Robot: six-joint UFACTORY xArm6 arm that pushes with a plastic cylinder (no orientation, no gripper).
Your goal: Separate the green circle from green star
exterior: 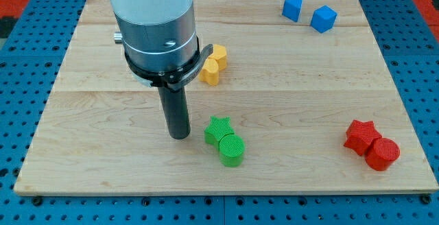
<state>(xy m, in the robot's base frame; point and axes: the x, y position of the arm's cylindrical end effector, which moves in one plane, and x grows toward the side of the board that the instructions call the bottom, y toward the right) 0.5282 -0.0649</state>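
The green star point(218, 129) and the green circle point(232, 149) lie touching each other near the board's lower middle, the circle to the lower right of the star. My tip point(180, 136) rests on the board just left of the green star, a small gap apart from it. The rod rises to the arm's grey cylinder at the view's top.
Two yellow blocks point(213, 63) sit touching behind the rod, partly hidden by the arm. A blue triangle and a blue cube lie at the top right. A red star point(360, 135) and red circle point(382, 154) touch at the lower right. The wooden board point(103, 163) edge runs along the bottom.
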